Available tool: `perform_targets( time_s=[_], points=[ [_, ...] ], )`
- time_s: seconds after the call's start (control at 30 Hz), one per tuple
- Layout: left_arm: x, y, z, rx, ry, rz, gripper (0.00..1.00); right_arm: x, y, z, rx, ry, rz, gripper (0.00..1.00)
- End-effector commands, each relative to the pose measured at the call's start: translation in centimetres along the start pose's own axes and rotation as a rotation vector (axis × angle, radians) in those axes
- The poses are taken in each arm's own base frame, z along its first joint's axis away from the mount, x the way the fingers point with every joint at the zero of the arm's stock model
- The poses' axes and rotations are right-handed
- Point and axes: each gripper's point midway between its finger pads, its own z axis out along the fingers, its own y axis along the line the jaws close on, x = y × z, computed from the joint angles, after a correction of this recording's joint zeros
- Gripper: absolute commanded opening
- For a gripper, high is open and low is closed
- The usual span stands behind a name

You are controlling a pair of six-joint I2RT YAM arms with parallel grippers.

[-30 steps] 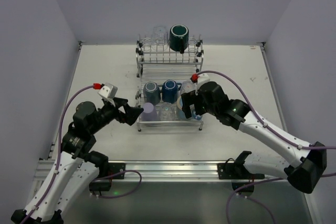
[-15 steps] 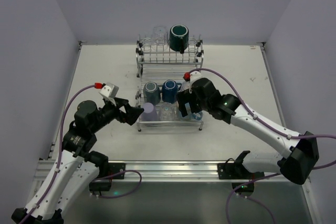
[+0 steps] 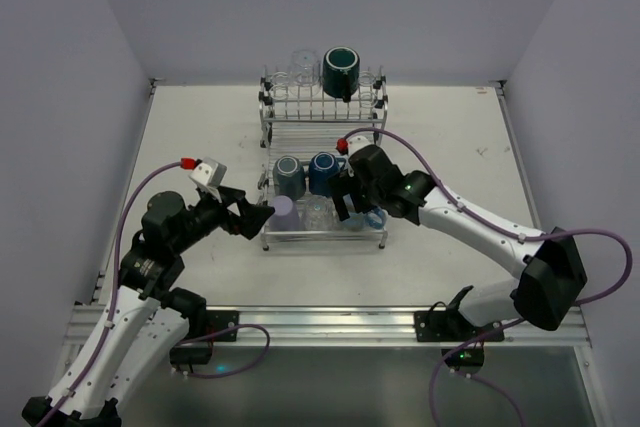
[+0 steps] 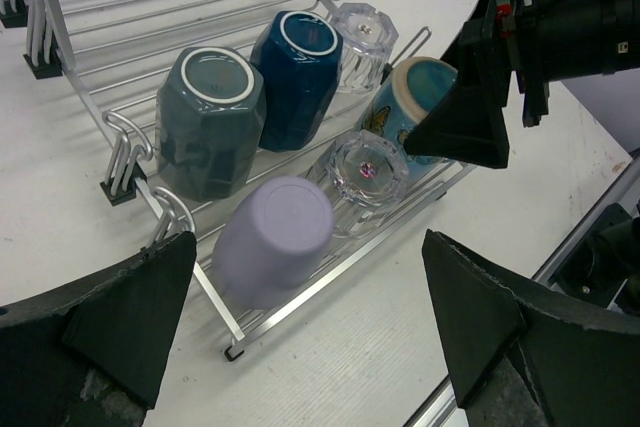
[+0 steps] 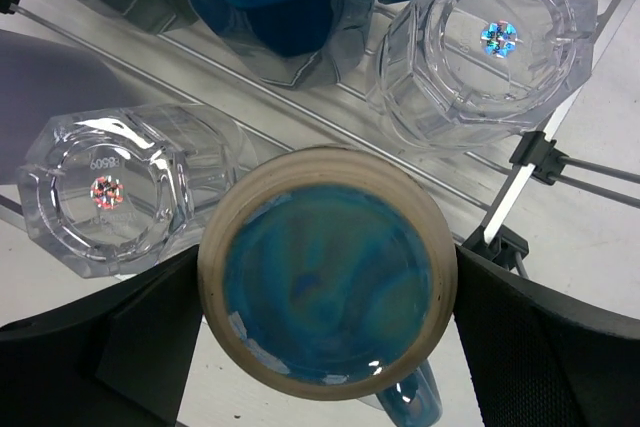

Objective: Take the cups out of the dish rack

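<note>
The dish rack point(image 3: 322, 132) stands mid-table, and several cups lie upside down on its front tray. My right gripper point(image 5: 330, 332) is open, one finger close on each side of the light blue mug point(image 5: 328, 287), whose tan-rimmed base faces the camera. From above, this gripper point(image 3: 355, 205) partly hides that mug. My left gripper point(image 3: 252, 215) is open just left of the small purple cup point(image 3: 283, 209), which lies ahead between its fingers point(image 4: 120, 327). A grey-teal mug point(image 4: 208, 117), a dark blue mug point(image 4: 298, 62) and two clear tumblers point(image 4: 365, 167) fill the tray. A teal mug point(image 3: 341, 70) sits on the rear tier.
Clear glasses point(image 3: 300, 60) stand beside the teal mug on the rear tier. The tray's wire edge and a black clip point(image 5: 520, 182) run just right of the light blue mug. White walls close the table on three sides.
My right arm has swung left and lowered over the front tray, bringing its open fingers around the light blue mug. The left arm and the cups have not moved.
</note>
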Motion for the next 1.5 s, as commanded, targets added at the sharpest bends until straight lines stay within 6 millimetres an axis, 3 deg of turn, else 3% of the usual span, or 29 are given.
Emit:
perform_targets(
  time_s=[0.0,0.07,0.17,0.2,0.23,0.33,0.43,0.47,0.6,0.83,1.07,1.23,1.47],
  points=[
    [-0.2,0.0,0.1,0.014,-0.007,0.016,1.0,-1.9,0.0,0.3,0.019,-0.039,-0.015,0.99],
    [-0.1,0.0,0.1,0.012,-0.006,0.016,1.0,-1.8,-0.2,0.5,0.03,-0.036,-0.015,0.98],
    [-0.1,0.0,0.1,0.013,-0.002,0.014,1.0,-1.7,-0.5,0.3,0.048,-0.042,-0.008,0.85],
    [-0.1,0.0,0.2,0.013,-0.002,0.014,1.0,-1.8,-0.5,0.2,0.047,-0.045,-0.007,0.79],
    [-0.1,0.0,0.2,0.015,0.0,0.014,1.0,-1.9,-0.6,0.0,0.051,-0.049,-0.003,0.67],
    [-0.6,-0.3,0.0,0.023,-0.014,0.022,1.0,-2.8,-0.9,-1.1,0.061,-0.092,0.015,0.48],
    [-1.0,-0.5,-0.1,0.027,-0.025,0.013,1.0,-5.0,-1.1,-3.6,0.053,-0.196,0.042,0.4],
    [-1.0,-0.7,-0.1,0.036,-0.021,0.0,1.0,-6.0,-1.4,-4.5,0.062,-0.24,0.055,0.33],
    [-2.5,-3.4,-0.1,0.162,-0.034,-0.045,1.0,-9.4,-1.4,-9.4,0.012,-0.431,0.126,0.14],
    [-3.2,-7.7,-0.2,0.406,0.002,-0.226,1.0,-12.0,0.7,-15.2,-0.202,-0.628,0.282,0.12],
    [-5.6,-10.1,-0.6,0.578,-0.103,-0.357,0.91,-13.7,5.7,-20.1,-0.645,-0.797,0.474,0.12],
    [-6.2,-10.7,-0.3,0.617,-0.099,-0.409,0.87,-13.4,7.2,-21.2,-0.806,-0.826,0.53,0.12],
    [-5.8,-11.3,0.0,0.645,-0.067,-0.443,0.75,-12.9,8.4,-20.7,-0.92,-0.812,0.578,0.12]
  ],
)
